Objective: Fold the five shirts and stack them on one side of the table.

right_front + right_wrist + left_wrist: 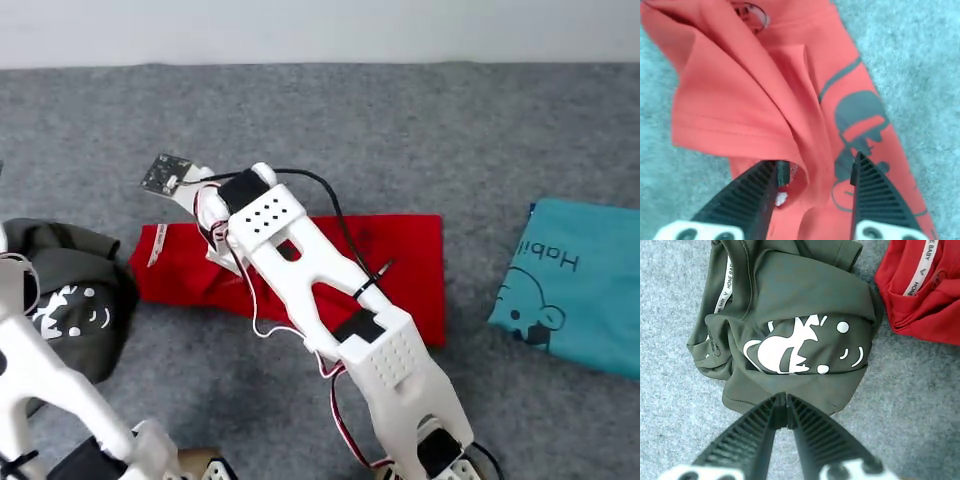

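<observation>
Red shirt lies long across the worktop; right jaws, open, straddle a raised fold at its collar end. Left jaws, shut and empty, hang over the olive shirt.

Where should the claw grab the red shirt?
Probably the raised fold on the red shirt, coming straight down from above. That ridge stands up off the flat cloth, and the open right claw hangs just over it.
</observation>
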Controlling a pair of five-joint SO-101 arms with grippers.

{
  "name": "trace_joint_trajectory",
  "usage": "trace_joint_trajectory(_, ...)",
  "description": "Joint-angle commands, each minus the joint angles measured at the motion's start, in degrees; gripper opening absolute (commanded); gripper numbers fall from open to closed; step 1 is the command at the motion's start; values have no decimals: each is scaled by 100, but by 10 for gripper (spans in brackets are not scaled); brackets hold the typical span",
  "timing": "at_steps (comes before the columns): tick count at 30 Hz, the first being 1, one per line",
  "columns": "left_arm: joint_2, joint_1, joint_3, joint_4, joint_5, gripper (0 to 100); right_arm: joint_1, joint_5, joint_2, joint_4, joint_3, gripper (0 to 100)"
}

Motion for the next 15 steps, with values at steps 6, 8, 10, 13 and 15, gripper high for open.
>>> trace_joint_trajectory(6, -229, 18, -154, 35, 0, 11, -356, -53, -541, 1393, -1389, 212)
trace_joint_trajectory(8, -229, 18, -154, 35, 9, 11, -620, -70, -576, 1613, -1503, 207)
trace_joint_trajectory(10, -220, 18, -154, 35, 9, 11, -848, -79, -602, 1587, -1468, 163)
trace_joint_trajectory(13, -211, 18, -154, 35, 18, 11, -1253, -79, -435, 1481, -1380, 51)
trace_joint_trajectory(15, -211, 18, -154, 35, 26, 11, -1455, -53, -180, 1420, -1354, 6)
